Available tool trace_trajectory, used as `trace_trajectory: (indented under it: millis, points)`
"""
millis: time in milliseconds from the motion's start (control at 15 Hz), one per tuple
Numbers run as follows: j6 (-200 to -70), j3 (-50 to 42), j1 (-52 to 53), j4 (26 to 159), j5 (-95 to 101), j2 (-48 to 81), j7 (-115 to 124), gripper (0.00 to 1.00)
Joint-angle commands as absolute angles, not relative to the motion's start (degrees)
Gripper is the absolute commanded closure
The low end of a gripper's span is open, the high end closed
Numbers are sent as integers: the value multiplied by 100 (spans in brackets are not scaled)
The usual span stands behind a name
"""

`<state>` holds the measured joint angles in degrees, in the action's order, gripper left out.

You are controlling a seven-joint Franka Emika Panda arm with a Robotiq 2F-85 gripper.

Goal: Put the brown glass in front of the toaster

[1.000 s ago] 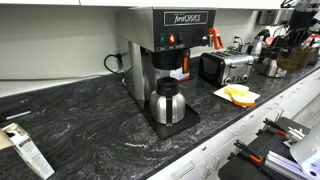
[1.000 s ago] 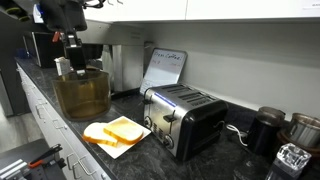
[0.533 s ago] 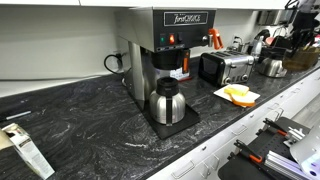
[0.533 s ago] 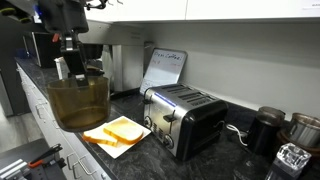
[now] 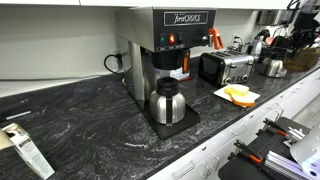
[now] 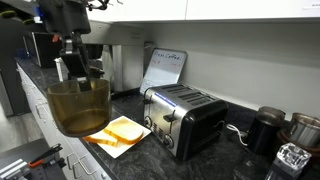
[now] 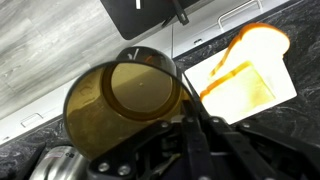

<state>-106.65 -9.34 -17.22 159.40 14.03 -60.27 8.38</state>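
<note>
- Between the jaws of your gripper (image 6: 77, 74) sits the rim of the brown glass (image 6: 79, 105). They are clenched on its wall, seemingly with one finger inside the mouth and one outside. That grip suits a round, handle-less body that a side grasp could let roll.
- At the wrist, the glass (image 7: 125, 112) fills the middle of the frame with its mouth toward the camera. It looks empty, so a slight tilt costs you nothing.
- Below the glass, I judge a gap to the dark counter (image 6: 240, 160). You are carrying it in the air near the front edge, not sliding it.
- Just beside it, slices of toast (image 6: 120, 129) lie on a white sheet (image 7: 262, 92). The glass overlaps them in the exterior view, but I cannot tell whether it hangs over them or only in front of them.
- Beyond the toast stands the toaster (image 6: 185, 117), with its slots upward. The toast takes up part of the space before it, so aim for bare counter close to the chrome front.
- Farther off, the coffee machine (image 5: 165, 45) and its carafe (image 5: 166, 102) stand well apart from your path.
</note>
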Motion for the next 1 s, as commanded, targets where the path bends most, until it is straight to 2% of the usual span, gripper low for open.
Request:
trace_trajectory:
  millis: [0,467,533,600,933]
  points:
    - [-11218,-1173,-2085,15774,1500,-5476,1025,99]
    - [-12287,-1195,-2511,15424,1525,-4142,1287,99]
    - [-12218,-1276,-2442,15666,1401,-4561,1084,99]
    - [-12237,-1269,-2440,15636,1393,-4432,1103,95]
    - [-12228,-1266,-2441,15666,1387,-4548,1101,95]
